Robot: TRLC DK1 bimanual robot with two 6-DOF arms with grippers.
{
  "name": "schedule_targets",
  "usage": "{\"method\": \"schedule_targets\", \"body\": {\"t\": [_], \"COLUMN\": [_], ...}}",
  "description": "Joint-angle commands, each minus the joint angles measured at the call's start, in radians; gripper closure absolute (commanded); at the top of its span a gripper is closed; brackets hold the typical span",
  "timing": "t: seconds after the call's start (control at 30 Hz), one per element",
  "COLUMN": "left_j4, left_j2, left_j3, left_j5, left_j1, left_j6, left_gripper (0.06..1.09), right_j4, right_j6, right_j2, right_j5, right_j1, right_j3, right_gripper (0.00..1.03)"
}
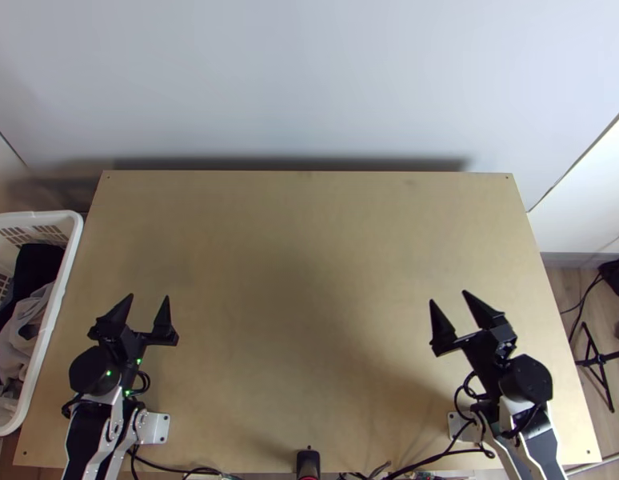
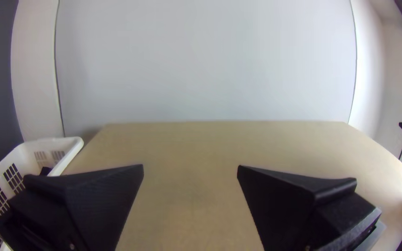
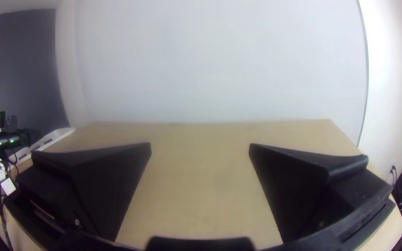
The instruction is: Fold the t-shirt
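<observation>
White plastic laundry basket with slotted walls (image 1: 76, 228) just beside the table's left edge. Inside: bunched dark cloth (image 1: 36, 268), bunched light-grey cloth (image 1: 23, 328) nearer its near end. T-shirt: can't tell if it's one of those.

Left gripper (image 1: 149, 296): over the left part of the light wooden table (image 1: 301, 240), nearer the near edge than the far one, fingers spread, nothing between them, tips toward the far edge.

Black device with a red end (image 1: 309, 462) at the middle of the near edge, black cables either side.

Right gripper (image 1: 448, 297): over the right part, well apart from the left one, broad stretch of tabletop between. Fingers spread, holding nothing.

Black metal stand (image 1: 601, 358) on the floor, off the right edge. Far edge runs along a pale wall (image 1: 309, 80).
</observation>
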Motion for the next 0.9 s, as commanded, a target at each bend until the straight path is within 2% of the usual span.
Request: {"method": "schedule_targets", "body": {"t": [0.0,0.1,0.2,0.37,0.5,0.6,0.67,0.73,0.87], "left_j4": [-0.006,-0.018,-0.036,-0.079,-0.24,-0.293,-0.329,-0.372,-0.425], "left_j2": [0.117,0.272,0.458,0.524,0.622,0.68,0.743,0.797,0.929], "left_j3": [0.104,0.207,0.316,0.482,0.698,0.808,0.885,0.954,1.141], "left_j5": [0.022,0.042,0.046,0.046,0.097,0.121,0.22,0.261,0.269], "left_j1": [0.005,0.003,0.003,0.055,0.107,0.107,0.12,0.138,0.155], "left_j6": [0.052,0.049,-0.003,-0.014,-0.055,-0.075,-0.103,-0.107,-0.112], "left_gripper": [0.11,0.11,0.11,0.11,0.11,0.1,0.11,0.1,0.11], "right_j4": [0.016,0.021,0.021,-0.025,-0.061,-0.093,-0.104,-0.107,-0.121], "right_j6": [-0.058,-0.069,-0.063,-0.05,-0.038,-0.032,-0.033,-0.049,-0.056], "right_j2": [0.136,0.279,0.417,0.607,0.733,0.828,0.886,0.937,1.027], "right_j5": [0.002,0.004,0.01,0.035,0.047,0.056,0.068,0.082,0.096], "right_j1": [-0.019,-0.022,-0.018,-0.011,-0.015,-0.022,-0.031,-0.038,-0.051], "right_j3": [0.125,0.253,0.38,0.593,0.736,0.851,0.925,0.989,1.11], "right_gripper": [0.05,0.05,0.05,0.05,0.05,0.05,0.05,0.05,0.05]}}
